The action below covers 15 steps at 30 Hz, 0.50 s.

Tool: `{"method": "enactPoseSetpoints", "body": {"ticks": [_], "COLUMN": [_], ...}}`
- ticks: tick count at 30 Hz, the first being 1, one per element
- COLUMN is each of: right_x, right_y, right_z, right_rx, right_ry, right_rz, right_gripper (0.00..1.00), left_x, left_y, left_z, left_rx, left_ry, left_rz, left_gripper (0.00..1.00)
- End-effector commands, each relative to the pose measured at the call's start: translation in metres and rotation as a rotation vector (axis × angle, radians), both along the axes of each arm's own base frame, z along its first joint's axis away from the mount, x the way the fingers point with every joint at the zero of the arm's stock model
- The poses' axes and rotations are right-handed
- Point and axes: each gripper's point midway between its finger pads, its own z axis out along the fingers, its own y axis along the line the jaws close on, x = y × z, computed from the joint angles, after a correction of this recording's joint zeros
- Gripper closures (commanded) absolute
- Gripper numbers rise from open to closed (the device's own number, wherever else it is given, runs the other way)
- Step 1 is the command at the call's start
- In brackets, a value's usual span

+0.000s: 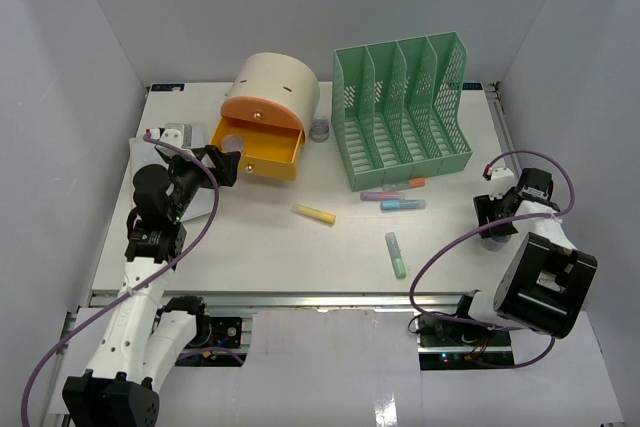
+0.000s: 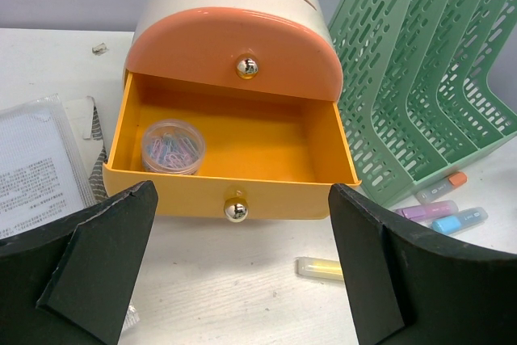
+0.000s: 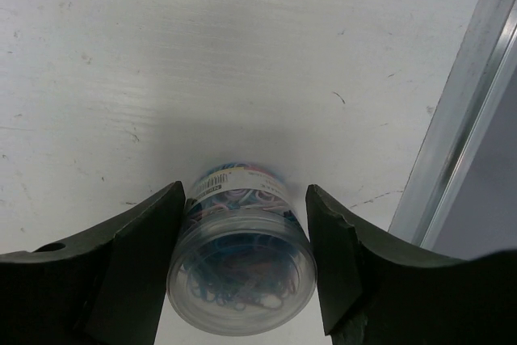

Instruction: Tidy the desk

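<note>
The right wrist view shows me the jar (image 3: 241, 272) between the right gripper's (image 3: 242, 193) fingers, 4 o'clock on the desk (image 1: 260, 247) — gripped or not, I can't tell. The left gripper (image 2: 242, 191) gapes wide — empty.

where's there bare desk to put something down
Bare: the white desk between the yellow highlighter and the front metal rail, and right of the pale green highlighter toward the right arm. Crowded: the cluster of small markers before the green slotted file sorter, and the open orange drawer by the left arm.
</note>
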Motion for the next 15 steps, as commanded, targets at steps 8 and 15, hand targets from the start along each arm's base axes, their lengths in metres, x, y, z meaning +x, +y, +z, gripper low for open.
{"method": "enactPoseSetpoints", "body": {"ticks": [8, 15], "right_x": [0.031, 0.040], "right_y": [0.131, 0.300], "right_z": [0.129, 0.242], "right_rx": [0.288, 0.281], "right_ry": [-0.280, -0.546], "right_rz": [0.649, 1.131], "right_gripper": [0.81, 0.82], "left_x": [-0.006, -0.008], "left_y": [-0.011, -0.009], "left_z": [0.006, 0.008], "left_rx": [-0.001, 0.018], "left_ry": [-0.041, -0.069], "left_rz": [-0.069, -0.067], "left_gripper": [0.02, 0.02]}}
